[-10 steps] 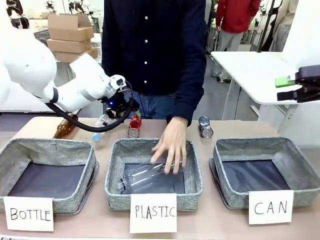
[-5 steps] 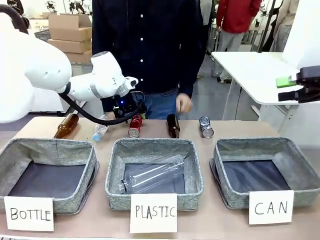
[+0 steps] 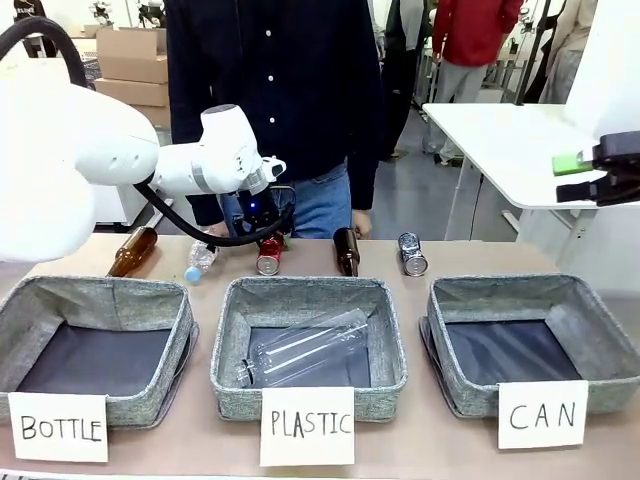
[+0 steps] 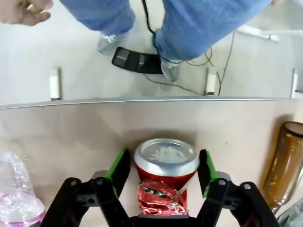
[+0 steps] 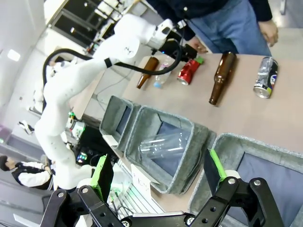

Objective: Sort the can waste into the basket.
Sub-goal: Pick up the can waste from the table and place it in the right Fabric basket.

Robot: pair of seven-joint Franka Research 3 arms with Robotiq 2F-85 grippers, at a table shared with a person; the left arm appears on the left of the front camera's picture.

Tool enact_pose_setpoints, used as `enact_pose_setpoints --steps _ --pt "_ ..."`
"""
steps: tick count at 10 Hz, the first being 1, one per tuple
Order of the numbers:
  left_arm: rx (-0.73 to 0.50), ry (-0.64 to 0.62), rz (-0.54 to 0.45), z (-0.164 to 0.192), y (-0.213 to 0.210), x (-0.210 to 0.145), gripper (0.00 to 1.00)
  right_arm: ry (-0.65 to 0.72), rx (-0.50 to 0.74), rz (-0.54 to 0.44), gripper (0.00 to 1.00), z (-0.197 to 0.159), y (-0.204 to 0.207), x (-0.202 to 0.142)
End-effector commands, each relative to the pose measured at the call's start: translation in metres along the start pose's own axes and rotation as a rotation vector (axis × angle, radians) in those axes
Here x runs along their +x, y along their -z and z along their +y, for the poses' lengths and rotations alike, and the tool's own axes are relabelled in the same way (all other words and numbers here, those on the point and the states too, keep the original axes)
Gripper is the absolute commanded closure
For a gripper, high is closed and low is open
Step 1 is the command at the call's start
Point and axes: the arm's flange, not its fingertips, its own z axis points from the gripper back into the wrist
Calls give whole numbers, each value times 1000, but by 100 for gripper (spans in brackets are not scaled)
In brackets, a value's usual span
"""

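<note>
The crumpled red can (image 3: 268, 256) lies near the table's far edge, behind the middle basket. My left gripper (image 3: 266, 238) reaches down over it. In the left wrist view the red can (image 4: 164, 153) sits between the green pads (image 4: 119, 169), which close in at its sides: my left gripper (image 4: 162, 166) is closing on it. The dark can (image 3: 410, 254) lies farther right, behind the grey basket marked CAN (image 3: 530, 290), which holds nothing. My right gripper (image 3: 575, 177) hangs open, high at the right edge, its own fingers wide apart (image 5: 158, 176) above the CAN basket (image 5: 246, 147).
A brown bottle (image 3: 346, 250) lies between the two cans, another brown bottle (image 3: 133, 250) far left, and a small plastic bottle (image 3: 200, 260) beside the left gripper. The PLASTIC basket (image 3: 232, 330) holds a clear bottle (image 3: 305, 348). The BOTTLE basket (image 3: 30, 300) stands left. A person stands at the far edge.
The person's hand has left the PLASTIC basket and drawn back, and a brown bottle now lies between the cans. My left gripper moved right onto the red can and is closing.
</note>
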Motion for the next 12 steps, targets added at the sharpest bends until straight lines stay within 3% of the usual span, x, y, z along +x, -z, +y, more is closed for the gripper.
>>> enact_pose_setpoints --steps 1,4,6,8,9,10,12 --pt "43 -26 5 -5 -1 9 100 -29 19 -19 0 -2 4 3" --pt "52 -32 9 -4 1 5 96 -29 19 -19 0 -2 4 3" --pt "27 -38 -19 -4 -4 2 100 -29 19 -19 0 -2 4 3" --pt "-136 6 -8 9 -52 -11 100 -29 19 -19 0 -2 4 3" --pt "-263 55 -54 24 -105 -36 100 -29 19 -19 0 -2 4 3" --pt "-429 200 14 36 -150 -76 100 -29 19 -19 0 -2 4 3" --pt "-619 536 48 44 -198 -163 100 -29 19 -19 0 -2 4 3"
